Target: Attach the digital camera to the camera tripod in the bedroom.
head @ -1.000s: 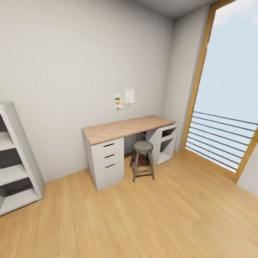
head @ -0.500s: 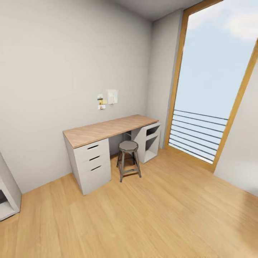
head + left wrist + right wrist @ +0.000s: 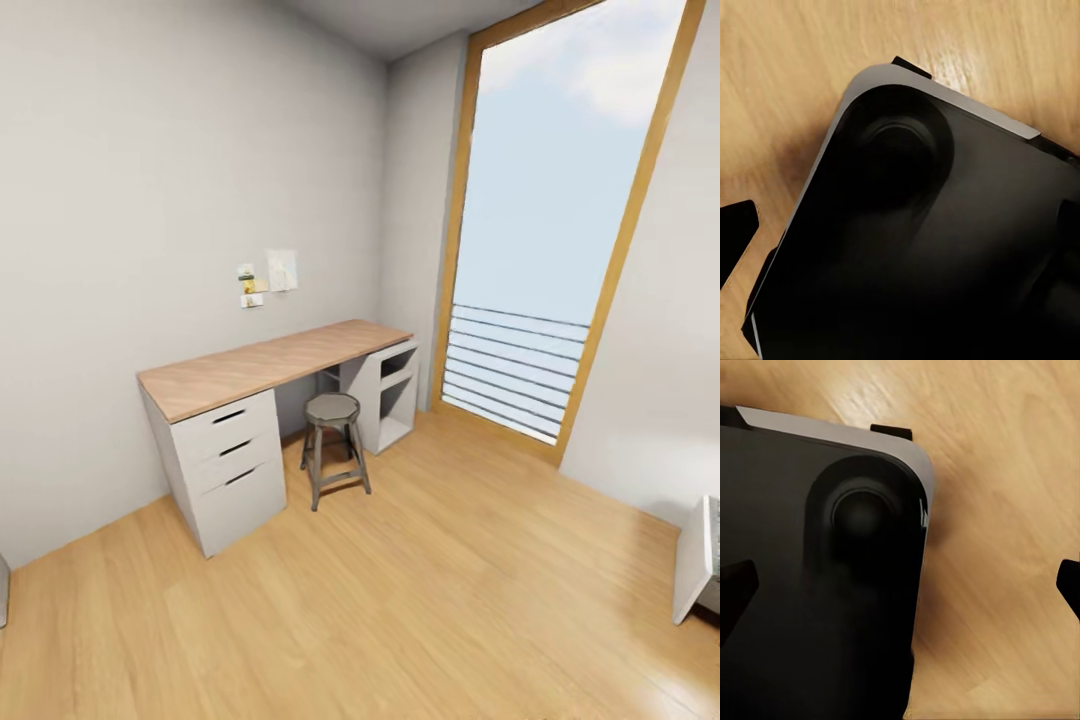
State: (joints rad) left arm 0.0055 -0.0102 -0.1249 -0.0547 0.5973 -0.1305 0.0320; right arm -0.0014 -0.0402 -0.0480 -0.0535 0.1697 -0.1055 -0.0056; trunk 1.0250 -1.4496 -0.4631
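Bare wood plank floor (image 3: 430, 600) is spread wide in front. A white panel (image 3: 693, 560) is cut off at the right edge. Farther off, a stool (image 3: 332, 445) is set before a wood-topped surface (image 3: 265, 365) against the wall, beside a tall window (image 3: 545, 250). Finger state cannot be told; neither camera nor tripod is seen.

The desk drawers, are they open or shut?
Shut. All three drawers sit flush in the desk, none sticking out.
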